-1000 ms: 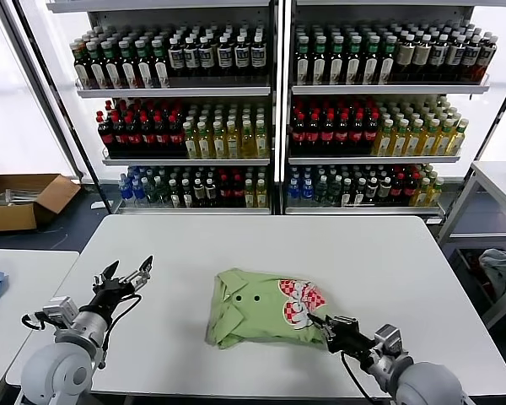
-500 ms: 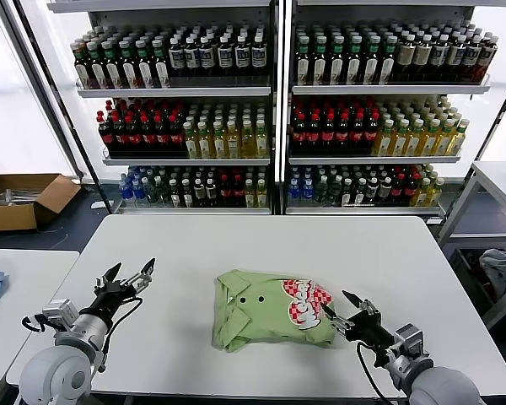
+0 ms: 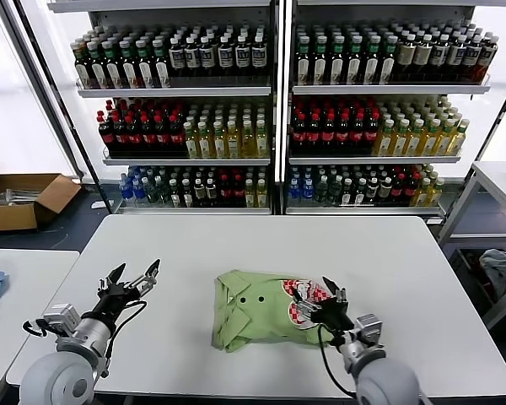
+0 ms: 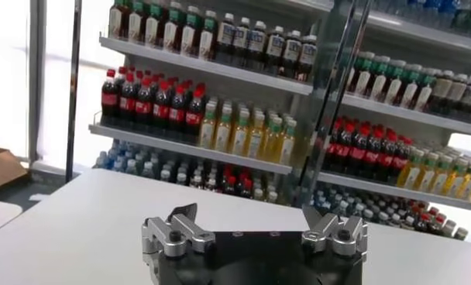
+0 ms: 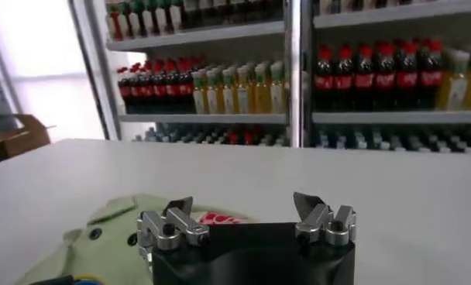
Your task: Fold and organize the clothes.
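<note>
Since a second ago, right gripper [image 3: 322, 302] moved over shirt [image 3: 261, 314] logo, jaws wide, empty; left gripper [image 3: 133, 278] likewise, idle left of shirt. Press bundle flat, square edges.

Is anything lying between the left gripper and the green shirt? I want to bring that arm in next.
Nothing visible does. The left gripper hovers with open jaws to the left of the shirt, with only bare white table between them. The right gripper is at the shirt's far side.

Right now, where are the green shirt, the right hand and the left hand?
green shirt [image 3: 249, 316], head view, buttoned front panel.
right hand [image 3: 319, 297], head view, between open fingertips, above the shirt's logo.
left hand [image 3: 135, 275], head view, between open fingertips.
</note>
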Controlling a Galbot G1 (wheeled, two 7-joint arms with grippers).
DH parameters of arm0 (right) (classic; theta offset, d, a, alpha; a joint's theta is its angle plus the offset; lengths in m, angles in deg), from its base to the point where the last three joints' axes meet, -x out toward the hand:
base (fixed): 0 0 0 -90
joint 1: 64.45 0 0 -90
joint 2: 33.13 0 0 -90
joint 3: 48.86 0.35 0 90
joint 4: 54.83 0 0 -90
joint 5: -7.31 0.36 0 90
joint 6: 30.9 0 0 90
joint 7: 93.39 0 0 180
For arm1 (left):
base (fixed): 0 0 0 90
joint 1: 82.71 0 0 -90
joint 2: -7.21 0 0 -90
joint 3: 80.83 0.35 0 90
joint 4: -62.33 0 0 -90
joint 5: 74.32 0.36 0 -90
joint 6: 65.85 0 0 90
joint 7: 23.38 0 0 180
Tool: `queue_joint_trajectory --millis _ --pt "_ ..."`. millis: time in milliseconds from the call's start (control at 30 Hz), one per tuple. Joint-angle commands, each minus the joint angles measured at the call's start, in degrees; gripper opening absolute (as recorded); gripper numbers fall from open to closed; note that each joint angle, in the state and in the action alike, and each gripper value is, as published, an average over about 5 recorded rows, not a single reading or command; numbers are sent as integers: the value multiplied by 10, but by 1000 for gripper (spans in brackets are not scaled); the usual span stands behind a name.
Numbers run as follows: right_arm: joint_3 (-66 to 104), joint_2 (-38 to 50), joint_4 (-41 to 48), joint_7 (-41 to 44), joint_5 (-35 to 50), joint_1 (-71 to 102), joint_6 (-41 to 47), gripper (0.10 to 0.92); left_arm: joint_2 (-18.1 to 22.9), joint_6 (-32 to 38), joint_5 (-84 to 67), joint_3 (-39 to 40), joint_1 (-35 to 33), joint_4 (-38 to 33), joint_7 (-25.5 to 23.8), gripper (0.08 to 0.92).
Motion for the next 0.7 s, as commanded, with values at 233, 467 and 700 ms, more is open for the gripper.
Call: queue_joint_trajectory --millis 233,467,700 --pt "-79 -153 122 -143 -83 -44 91 823 0 2 4 -2 -20 -9 -3 823" --pt "-64 -100 -5 -133 -85 -44 91 823 -8 2 0 -4 -19 -11 -4 823" --pt "-77 -120 20 -102 -92 -51 58 823 -11 2 -1 2 -14 -12 -5 823"
